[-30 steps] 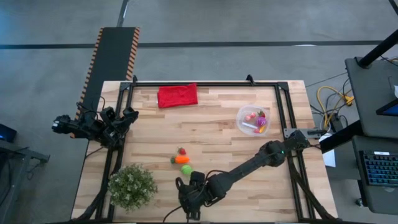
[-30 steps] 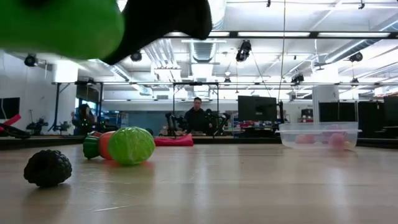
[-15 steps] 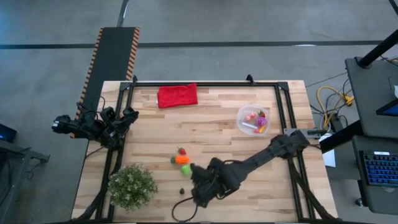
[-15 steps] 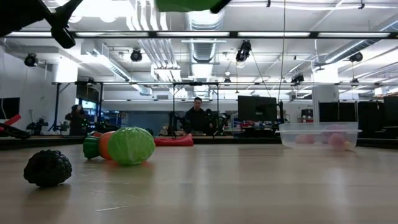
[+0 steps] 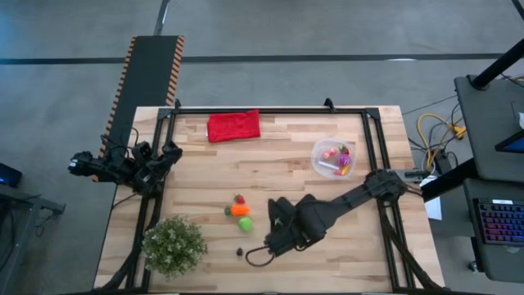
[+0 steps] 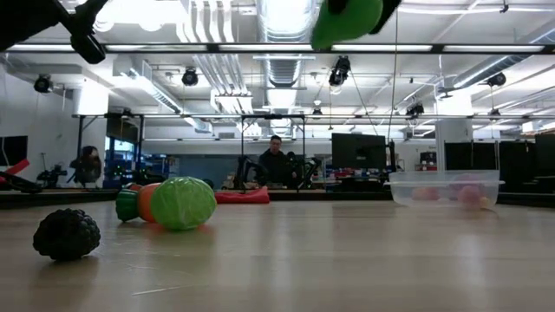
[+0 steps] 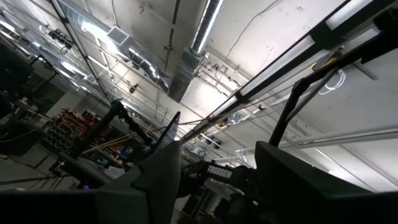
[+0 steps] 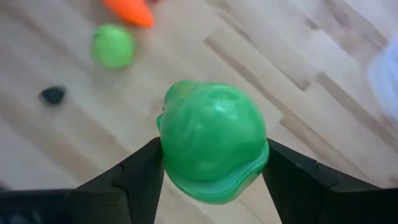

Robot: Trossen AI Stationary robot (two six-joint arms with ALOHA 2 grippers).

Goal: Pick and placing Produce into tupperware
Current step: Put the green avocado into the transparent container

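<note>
Clearly the right gripper [image 8: 211,180], low in the centre of the high view, pinched a green toy vegetable [image 8: 211,144] between its dark fingers [image 8: 140,177], held above the wooden table [image 5: 205,172]; the piece looked like smooth, glossy, rounded moulded plastic with a flat lip, probably light and stiff but slippery, best taken across its widest part. Left of it lay a green ball [image 5: 246,223], an orange carrot-like piece [image 5: 239,210] and a knobbly dark one [image 5: 240,251], while the clear round tupperware [image 5: 322,164] sat at upper right already holding pink pieces. The left gripper [image 5: 164,160], parked at the table's left edge, had its fingers partly spread.
</note>
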